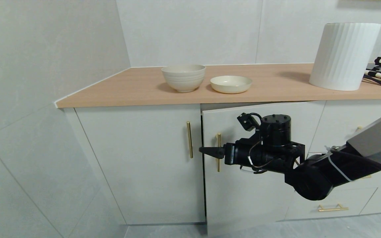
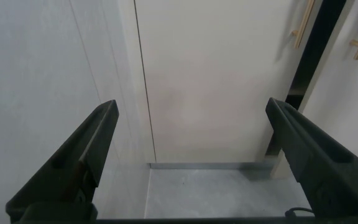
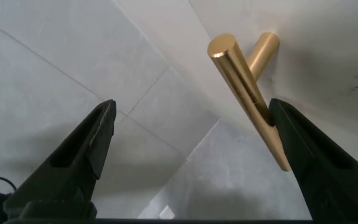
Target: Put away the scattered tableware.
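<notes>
In the head view, a bowl [image 1: 183,77] and a small dish [image 1: 231,84] sit side by side on the counter [image 1: 111,92]. The right wrist view shows a gold handle [image 3: 247,93] between the spread fingers of the right gripper [image 3: 191,112]. The left gripper [image 2: 191,109] is spread wide too, facing a cabinet door [image 2: 216,81].

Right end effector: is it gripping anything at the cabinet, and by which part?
Nothing is clamped. The right end effector is open, straddling the brass bar handle of the white cabinet door.
</notes>
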{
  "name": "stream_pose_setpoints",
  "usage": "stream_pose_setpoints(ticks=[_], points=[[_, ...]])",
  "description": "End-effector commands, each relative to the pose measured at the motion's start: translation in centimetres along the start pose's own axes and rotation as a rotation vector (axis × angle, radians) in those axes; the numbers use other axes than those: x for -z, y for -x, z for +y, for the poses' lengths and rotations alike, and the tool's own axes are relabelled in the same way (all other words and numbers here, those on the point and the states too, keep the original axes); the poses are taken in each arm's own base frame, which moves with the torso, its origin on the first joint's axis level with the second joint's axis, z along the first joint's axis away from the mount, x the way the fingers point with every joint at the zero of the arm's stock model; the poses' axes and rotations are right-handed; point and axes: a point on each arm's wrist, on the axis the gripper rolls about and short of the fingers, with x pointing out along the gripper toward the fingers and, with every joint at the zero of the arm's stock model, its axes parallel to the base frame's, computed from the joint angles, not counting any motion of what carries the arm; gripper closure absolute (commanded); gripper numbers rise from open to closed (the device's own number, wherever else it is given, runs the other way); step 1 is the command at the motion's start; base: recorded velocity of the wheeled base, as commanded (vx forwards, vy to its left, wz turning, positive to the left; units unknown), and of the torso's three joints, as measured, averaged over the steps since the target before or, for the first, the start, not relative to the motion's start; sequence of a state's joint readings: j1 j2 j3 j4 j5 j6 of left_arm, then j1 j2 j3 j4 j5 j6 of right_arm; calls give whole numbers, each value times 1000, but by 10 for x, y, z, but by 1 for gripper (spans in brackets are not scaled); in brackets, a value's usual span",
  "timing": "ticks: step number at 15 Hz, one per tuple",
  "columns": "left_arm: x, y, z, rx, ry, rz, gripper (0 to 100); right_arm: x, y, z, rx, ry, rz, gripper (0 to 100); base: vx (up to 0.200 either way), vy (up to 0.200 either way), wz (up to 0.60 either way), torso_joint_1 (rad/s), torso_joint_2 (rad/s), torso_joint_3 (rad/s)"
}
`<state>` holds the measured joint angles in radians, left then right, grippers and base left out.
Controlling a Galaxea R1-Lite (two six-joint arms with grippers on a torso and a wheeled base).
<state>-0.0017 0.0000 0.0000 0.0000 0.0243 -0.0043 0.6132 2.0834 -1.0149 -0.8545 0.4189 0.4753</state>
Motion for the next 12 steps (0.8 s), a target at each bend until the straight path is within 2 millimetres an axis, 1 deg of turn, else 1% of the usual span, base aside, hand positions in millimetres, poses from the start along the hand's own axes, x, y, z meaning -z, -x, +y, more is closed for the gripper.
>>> stream_pose_setpoints(ticks=[1, 4, 8, 9, 11, 12], points=[[0, 0, 0, 1, 0, 0, 0, 4, -2, -1, 1, -6, 16, 0, 0, 0, 0, 0, 0, 0], [0, 0, 0, 0, 0, 0, 0, 15, -2, -2, 5, 36, 49, 0, 0, 0, 0, 0, 0, 0], [0, 0, 0, 0, 0, 0, 0, 15, -1, -2, 6, 44, 52, 0, 0, 0, 0, 0, 0, 0], [0, 0, 0, 0, 0, 0, 0, 16, 4, 1, 7, 43, 55, 0, 0, 0, 0, 0, 0, 0], [0, 0, 0, 0, 0, 0, 0, 17, 21, 8, 4, 40, 64, 0, 0, 0, 0, 0, 0, 0], [0, 0, 0, 0, 0, 0, 0, 18, 33, 15, -26, 39, 78, 0, 0, 0, 0, 0, 0, 0]])
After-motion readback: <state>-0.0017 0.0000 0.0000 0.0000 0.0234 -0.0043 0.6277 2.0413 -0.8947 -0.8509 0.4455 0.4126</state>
